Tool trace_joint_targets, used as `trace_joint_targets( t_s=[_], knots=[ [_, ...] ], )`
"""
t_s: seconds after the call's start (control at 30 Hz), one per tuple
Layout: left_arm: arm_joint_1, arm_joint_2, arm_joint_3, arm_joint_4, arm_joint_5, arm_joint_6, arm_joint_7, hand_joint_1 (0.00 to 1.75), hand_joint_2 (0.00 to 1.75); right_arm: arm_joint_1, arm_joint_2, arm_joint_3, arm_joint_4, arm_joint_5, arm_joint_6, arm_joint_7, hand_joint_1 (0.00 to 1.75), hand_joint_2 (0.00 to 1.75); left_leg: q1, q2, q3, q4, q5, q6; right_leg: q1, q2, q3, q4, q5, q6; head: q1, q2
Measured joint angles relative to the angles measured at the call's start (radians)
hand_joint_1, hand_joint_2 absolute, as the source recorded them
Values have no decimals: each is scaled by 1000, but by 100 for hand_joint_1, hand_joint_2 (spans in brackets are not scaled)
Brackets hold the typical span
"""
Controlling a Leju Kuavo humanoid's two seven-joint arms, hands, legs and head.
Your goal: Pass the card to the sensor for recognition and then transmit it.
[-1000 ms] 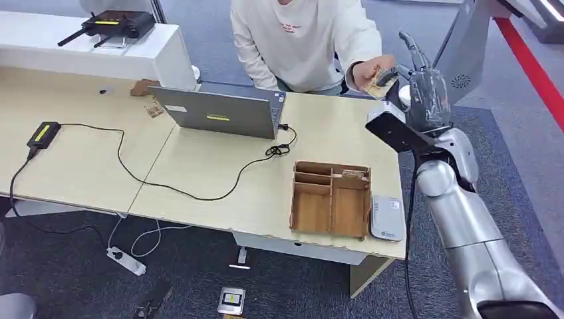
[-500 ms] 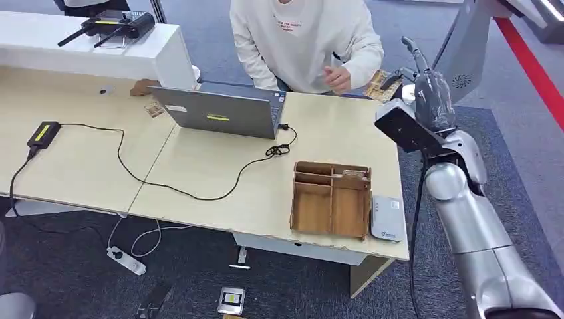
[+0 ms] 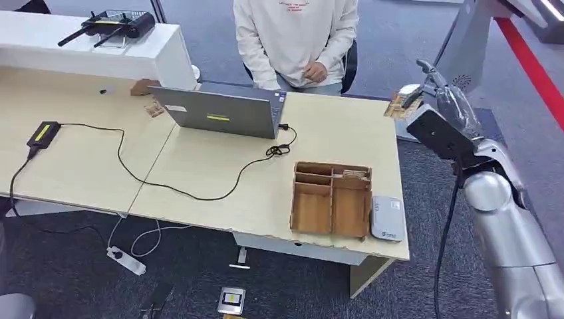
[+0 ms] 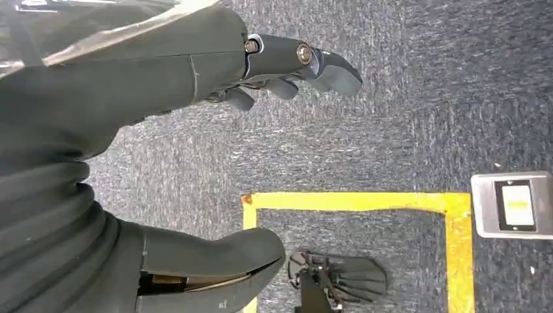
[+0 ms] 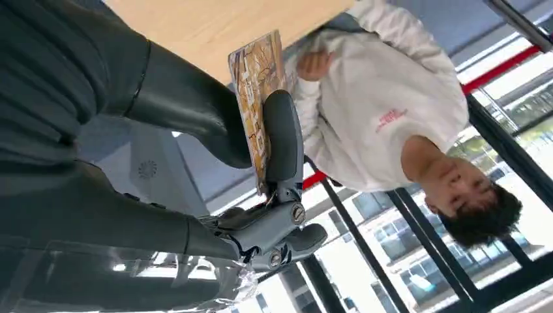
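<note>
Right robot hand [image 3: 435, 90] pinches the card [image 3: 397, 105] between thumb and finger, raised just off the worktop's [image 3: 346, 139] far right corner. Card looks thin, stiff, light, likely slick; edge pinch suits. Left robot hand [image 4: 195, 130] hangs empty, fingers apart.

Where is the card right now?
The card is pinched in the right robot hand, held just off the table's far right corner in the head view, to the right of the seated person.
</note>
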Motion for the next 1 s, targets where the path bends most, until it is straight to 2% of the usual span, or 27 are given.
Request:
trace_joint_targets(
  t_s=[0.23,0.53,0.7,1.0],
  knots=[
    [-6,-16,-1,25,1,3,1,0,175,95,-40,-19,-53,32,24,10,175,175,0,0,0,0,0,0,0,0,0,0,0,0,0,0],
    [-14,-16,0,51,-74,0,7,0,175,187,-67,-55,-73,57,21,46,175,175,0,0,0,0,0,0,0,0,0,0,0,0,0,0],
    [-19,-4,1,82,-107,-30,-33,0,175,252,-84,-89,-98,74,20,66,175,175,0,0,0,0,0,0,0,0,0,0,0,0,0,0],
    [-25,-8,2,113,-130,-16,-34,0,175,315,-107,-141,-133,86,24,84,175,175,0,0,0,0,0,0,0,0,0,0,0,0,0,0]
  ],
)
